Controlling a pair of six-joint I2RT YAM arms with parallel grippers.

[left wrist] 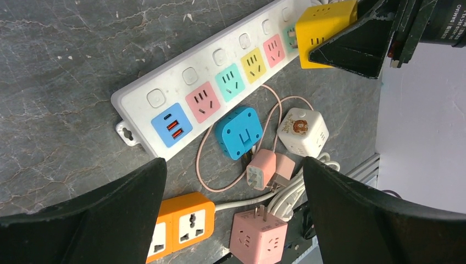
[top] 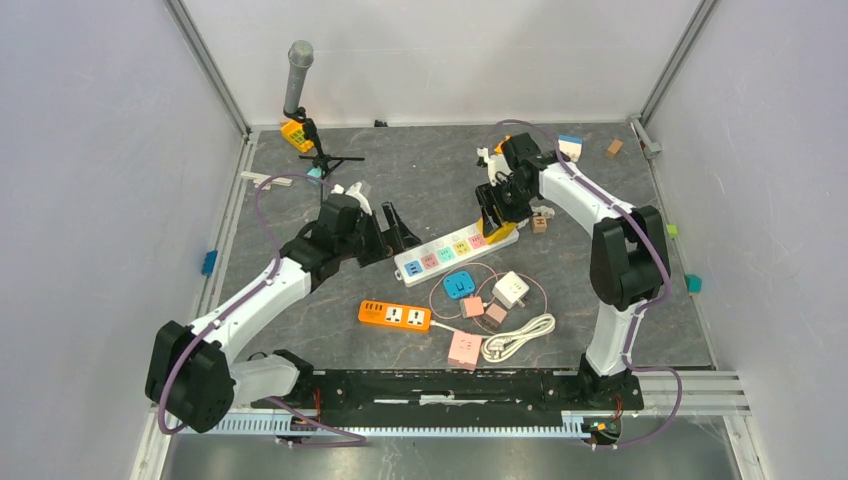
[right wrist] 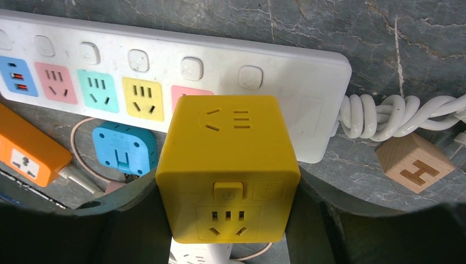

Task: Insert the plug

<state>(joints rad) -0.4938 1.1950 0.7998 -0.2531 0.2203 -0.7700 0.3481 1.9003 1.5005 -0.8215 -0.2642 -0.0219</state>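
One yellow cube plug [right wrist: 228, 165] is clamped in the right gripper [right wrist: 228, 225], poised over the power strip [right wrist: 308, 82] near its cord end and apparently not yet seated. The left gripper [left wrist: 233, 165] hangs wide, empty. Next: line its prongs up with a socket and press in.

- The white power strip [top: 455, 250] lies slantwise mid-table, coloured sockets up.
- The right gripper [top: 497, 218] hangs over the strip's right end (a yellow cube sits between its fingers).
- The left gripper [top: 395, 238], spread wide, is just beside the strip's left end.
- Nearer the bases lie an orange power strip [top: 395, 316], a blue cube adapter [top: 460, 285], a white cube adapter [top: 511, 289], a pink cube adapter [top: 465, 348] and a coiled white cable [top: 518, 338].
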